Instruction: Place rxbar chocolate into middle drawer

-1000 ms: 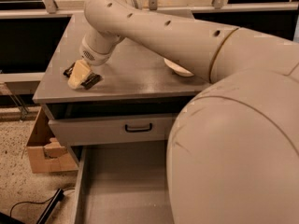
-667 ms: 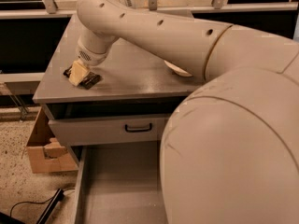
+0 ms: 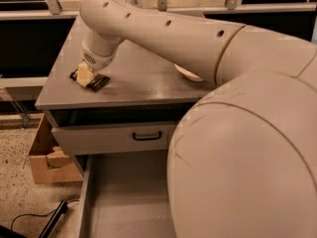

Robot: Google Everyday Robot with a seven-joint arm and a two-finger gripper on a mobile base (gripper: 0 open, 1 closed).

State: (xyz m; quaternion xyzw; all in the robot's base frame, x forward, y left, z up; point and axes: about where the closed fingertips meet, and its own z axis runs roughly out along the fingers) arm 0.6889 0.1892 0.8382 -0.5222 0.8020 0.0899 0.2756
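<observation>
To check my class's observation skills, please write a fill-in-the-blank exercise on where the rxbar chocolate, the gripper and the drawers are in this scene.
1. The gripper is down at the rxbar chocolate, which lies on the ____ of the cabinet.
2. The middle drawer, lowest in view, stands pulled ____.
3. The drawer front above it carries a black ____.
Missing words: top; open; handle.

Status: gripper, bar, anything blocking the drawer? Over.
Gripper down on the bar, front-left corner of the countertop. Bar lying flat. Middle drawer open below, visible floor bare; arm hides its right side.
</observation>
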